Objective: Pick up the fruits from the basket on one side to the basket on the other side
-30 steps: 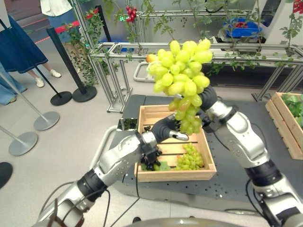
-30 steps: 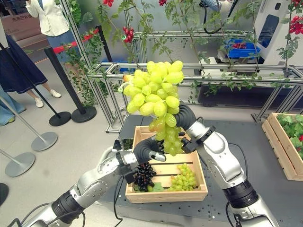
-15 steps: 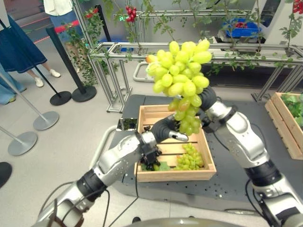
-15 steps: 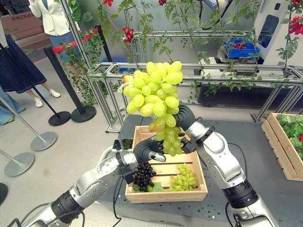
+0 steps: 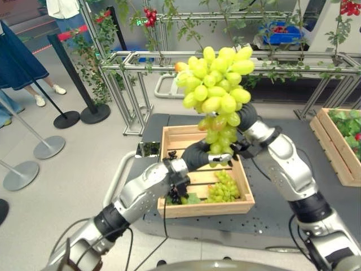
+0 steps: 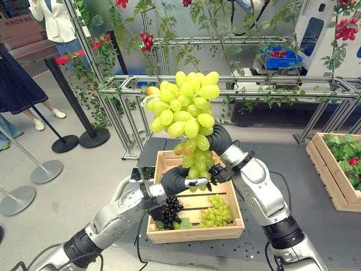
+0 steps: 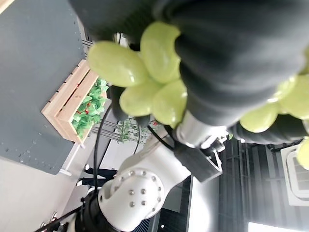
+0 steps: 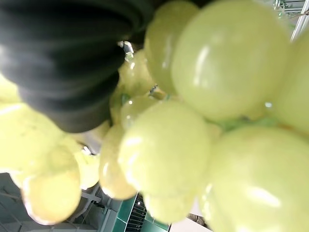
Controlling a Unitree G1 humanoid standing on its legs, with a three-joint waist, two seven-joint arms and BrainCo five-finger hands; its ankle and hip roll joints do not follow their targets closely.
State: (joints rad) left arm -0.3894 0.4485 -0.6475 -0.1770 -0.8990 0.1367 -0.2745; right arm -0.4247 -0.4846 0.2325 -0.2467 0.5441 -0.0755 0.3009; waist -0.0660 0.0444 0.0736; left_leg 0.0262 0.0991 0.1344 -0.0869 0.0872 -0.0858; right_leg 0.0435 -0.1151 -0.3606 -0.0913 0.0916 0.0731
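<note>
Risk here is that the big green grape bunch (image 5: 217, 84), raised high over the near wooden crate (image 5: 172, 135), drops or sheds grapes, because the right hand (image 5: 246, 117) is hidden behind it and I cannot tell its grip, while the left hand (image 5: 198, 154) curls on the lower grapes. The other crate with leaves (image 5: 333, 149) stands well apart on the right of the dark worktop (image 5: 276, 212), and the metal frame rails (image 5: 141, 59) with vines are just behind the bunch; dark grapes (image 6: 168, 210) and a small green bunch (image 6: 214, 216) lie in the near crate.
</note>
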